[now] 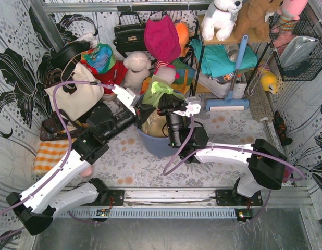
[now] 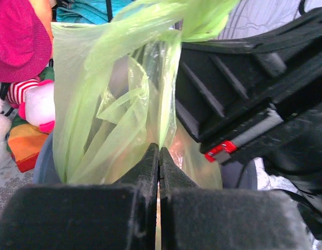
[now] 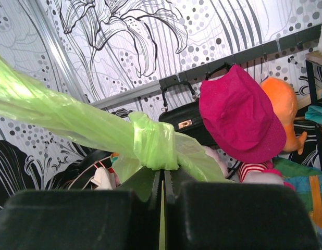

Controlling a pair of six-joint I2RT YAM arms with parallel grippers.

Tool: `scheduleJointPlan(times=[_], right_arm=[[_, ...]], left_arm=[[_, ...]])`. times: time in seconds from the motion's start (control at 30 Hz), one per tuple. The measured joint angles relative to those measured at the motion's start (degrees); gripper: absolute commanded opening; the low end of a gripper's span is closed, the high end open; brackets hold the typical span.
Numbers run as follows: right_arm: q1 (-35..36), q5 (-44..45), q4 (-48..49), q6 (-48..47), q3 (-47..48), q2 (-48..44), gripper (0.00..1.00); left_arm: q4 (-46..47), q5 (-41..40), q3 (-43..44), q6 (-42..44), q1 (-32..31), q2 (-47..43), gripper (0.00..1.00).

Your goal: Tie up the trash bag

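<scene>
Looks to me like you're at the cinching part, so here's how I'd play it. The trash bag (image 1: 158, 91) is sitting in the round blue-grey bin (image 1: 156, 148) mid-table, with its neck pulled up above the rim and both arms meeting right over it. Your left gripper (image 2: 159, 156) has its jaws pressed together on a thin fold of the green film low on the neck. Your right gripper (image 3: 162, 179) is clamped on the film too, just under a wrapped lump (image 3: 155, 146) that I'd guess is the knot forming, with a twisted tail (image 3: 57, 112) running off to the side. I can't tell from here whether that wrap is a real knot or just a loop. I'd pull the two grips apart slowly and roughly level, instead of yanking upward, because lifting would probably drag the whole bag out of the bin. This film is thin and stretchy, so I'd expect it to neck down or tear if you jerk it, and a pinch that small on the left could slip out. Ease the tension on and watch that the lump shrinks. Don't open either jaw until it looks snug. The two grippers are nearly touching, so give yourself room first.
</scene>
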Motion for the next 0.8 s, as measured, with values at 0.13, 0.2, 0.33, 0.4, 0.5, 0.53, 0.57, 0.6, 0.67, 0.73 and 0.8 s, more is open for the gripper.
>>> scheduleJointPlan(times=[0.13, 0.2, 0.33, 0.4, 0.5, 0.53, 0.57, 0.6, 0.67, 0.73, 0.8], right_arm=[[0.0, 0.3, 2.2, -1.8, 0.9, 1.8, 0.00], [0.0, 0.4, 2.9, -2.8, 1.7, 2.8, 0.00], [0.0, 0.6, 3.9, -4.8, 3.2, 4.3, 0.00], [0.0, 0.8, 4.0, -5.4, 3.4, 4.7, 0.00], [0.0, 0.9, 4.3, -5.7, 3.5, 4.9, 0.00], [0.0, 0.8, 4.4, -5.7, 3.5, 4.9, 0.00], [0.0, 0.8, 4.4, -5.6, 3.5, 4.9, 0.00], [-0.1, 0.8, 4.5, -5.6, 3.5, 4.9, 0.00], [-0.3, 0.6, 4.7, -5.6, 3.5, 4.9, 0.00], [-0.6, 0.5, 5.0, -5.5, 3.5, 4.9, 0.00], [-0.7, 0.5, 5.2, -5.5, 3.5, 4.9, 0.00]], left_arm=[[-1.4, 3.0, 0.0, 0.0, 0.0, -1.5, 0.02], [-2.1, 4.9, 0.0, 0.0, 0.0, -1.8, 0.02], [-3.4, 8.4, 0.0, 0.1, 0.0, -2.0, 0.02], [-4.1, 9.7, 0.0, 0.5, 0.3, -2.1, 0.02], [-4.6, 10.7, 0.0, 0.9, 0.4, -2.3, 0.10], [-4.7, 10.7, 0.0, 0.9, 0.4, -2.4, 0.23], [-4.7, 10.4, 0.0, 1.1, 0.4, -2.6, 0.32], [-4.8, 10.0, 0.0, 1.2, 0.4, -2.8, 0.35], [-4.9, 7.6, 0.0, 1.0, 0.3, -3.6, 0.45], [-4.3, 3.7, 0.0, 0.7, 0.3, -4.6, 0.47], [-3.2, -0.9, 0.0, 0.4, 0.3, -5.7, 0.52]])
